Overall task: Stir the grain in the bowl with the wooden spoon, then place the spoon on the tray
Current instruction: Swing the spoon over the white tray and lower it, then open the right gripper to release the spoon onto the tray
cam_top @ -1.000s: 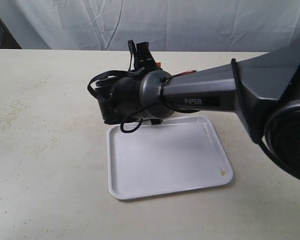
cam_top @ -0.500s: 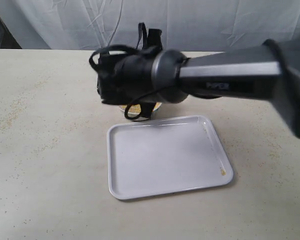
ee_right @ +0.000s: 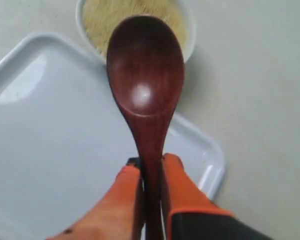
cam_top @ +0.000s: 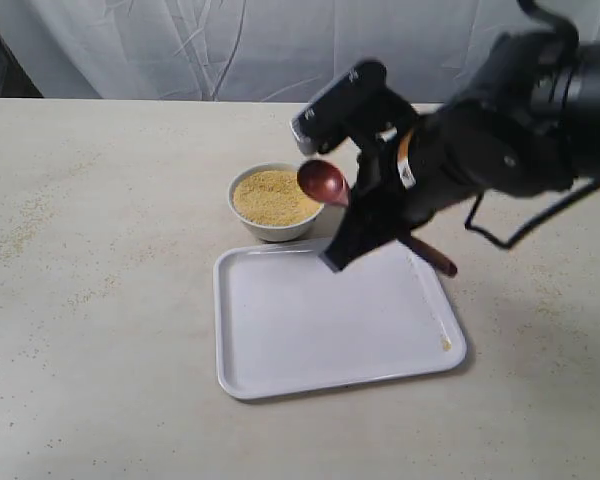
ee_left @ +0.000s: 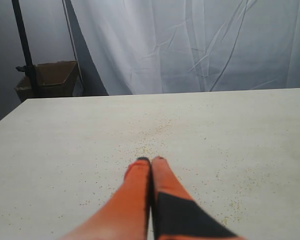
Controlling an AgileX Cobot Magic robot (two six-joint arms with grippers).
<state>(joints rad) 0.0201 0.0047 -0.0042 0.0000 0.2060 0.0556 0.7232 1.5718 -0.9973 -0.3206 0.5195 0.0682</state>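
Note:
The small white bowl (cam_top: 273, 204) holds flat yellow grain (cam_top: 271, 196) and stands just behind the white tray (cam_top: 310, 340). My right gripper (cam_top: 372, 196) is shut on the handle of the dark wooden spoon (cam_top: 323, 182), which hangs in the air over the tray's far edge, beside the bowl. The right wrist view has the spoon (ee_right: 146, 75) between the orange fingers (ee_right: 120, 200), with bowl (ee_right: 189, 35), grain (ee_right: 105, 15) and tray (ee_right: 55, 150) below. My left gripper (ee_left: 151, 160) is shut and empty above bare table; the exterior view does not show it.
Loose grains are scattered over the beige table (cam_top: 90, 260), and a few lie on the tray's right side (cam_top: 445, 344). A white cloth (cam_top: 230, 45) hangs behind the table. The left wrist view shows a cardboard box (ee_left: 50, 80) beyond the table's edge.
The right arm has swung back to the right, uncovering the bowl. The spoon has come up out of the grain and now hangs over the tray's far edge.

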